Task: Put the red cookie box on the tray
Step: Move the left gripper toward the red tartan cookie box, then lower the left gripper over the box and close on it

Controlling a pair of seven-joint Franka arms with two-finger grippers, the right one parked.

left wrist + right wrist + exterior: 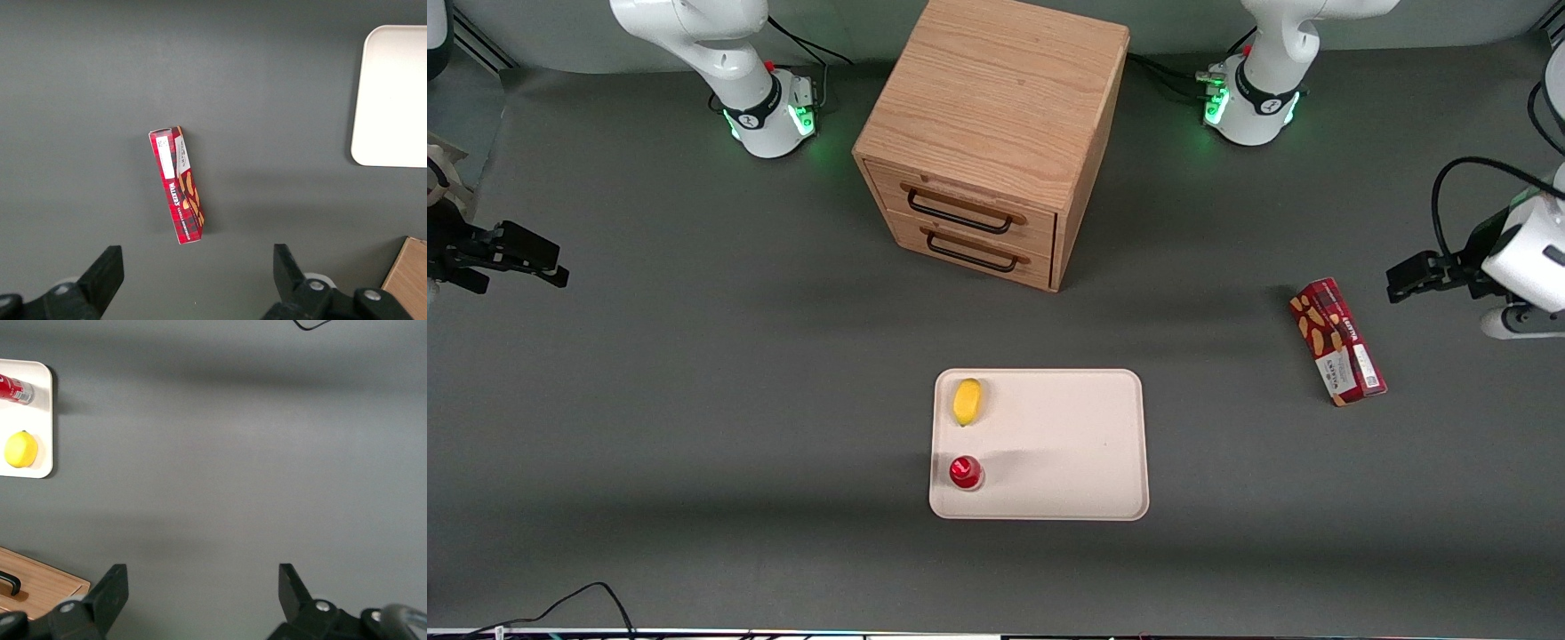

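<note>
Approach stage: box on the table, gripper open and empty.

Front view: the red cookie box (pixel 1336 341) lies flat on the grey table (pixel 694 400), well apart from the tray (pixel 1067 444), toward the working arm's end. The gripper (pixel 1400 280) hangs near the box's farther end, holding nothing. The tray carries a lemon (pixel 967 402) and a small red-topped item (pixel 965 472) along one short side, leaving most of its surface bare for the box. The wooden drawer cabinet (pixel 996 133) stands farther from the camera than the tray.
Left wrist view: the fingers (pixel 103 273) are spread wide with bare table between them. The red cookie box (pixel 179 183) lies clear of them, probably because the arm has yet to line up over it; a tray (pixel 393 100) corner shows.
</note>
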